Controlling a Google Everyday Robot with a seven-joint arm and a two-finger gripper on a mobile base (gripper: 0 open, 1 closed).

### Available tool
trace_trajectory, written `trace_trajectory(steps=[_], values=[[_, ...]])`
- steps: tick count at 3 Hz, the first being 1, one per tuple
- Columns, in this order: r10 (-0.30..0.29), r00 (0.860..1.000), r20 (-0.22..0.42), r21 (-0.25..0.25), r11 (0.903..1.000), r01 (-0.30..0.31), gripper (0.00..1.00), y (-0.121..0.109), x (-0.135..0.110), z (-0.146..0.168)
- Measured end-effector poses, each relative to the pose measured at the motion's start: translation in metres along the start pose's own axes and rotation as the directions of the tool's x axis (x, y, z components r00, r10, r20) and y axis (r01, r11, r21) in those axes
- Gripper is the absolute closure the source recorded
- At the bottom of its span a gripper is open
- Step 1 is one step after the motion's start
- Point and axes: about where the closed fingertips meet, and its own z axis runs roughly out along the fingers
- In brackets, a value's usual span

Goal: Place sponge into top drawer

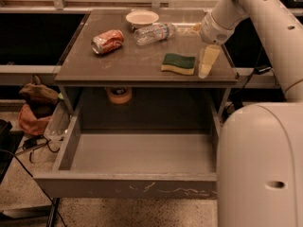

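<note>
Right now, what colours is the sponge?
The sponge is dark green over yellow, camera view; the hand hovers beside it.

Robot body (260, 164) hides one end of top drawer (124, 187); hand (207, 63) beside sponge (178, 63)
</note>
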Motion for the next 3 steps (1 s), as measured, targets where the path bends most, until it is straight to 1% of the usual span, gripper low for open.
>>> trace_trajectory(steps=[1,2,3], values=[[-0.017,1.0,0.021,-0.042,0.999,0.018,0.0,-0.005,-0.008,0.018],[-0.025,0.999,0.044,-0.063,0.9976,0.027,0.0,-0.011,-0.017,0.031],[-0.028,0.999,0.036,-0.058,0.9979,0.03,0.18,-0.018,-0.022,0.038]])
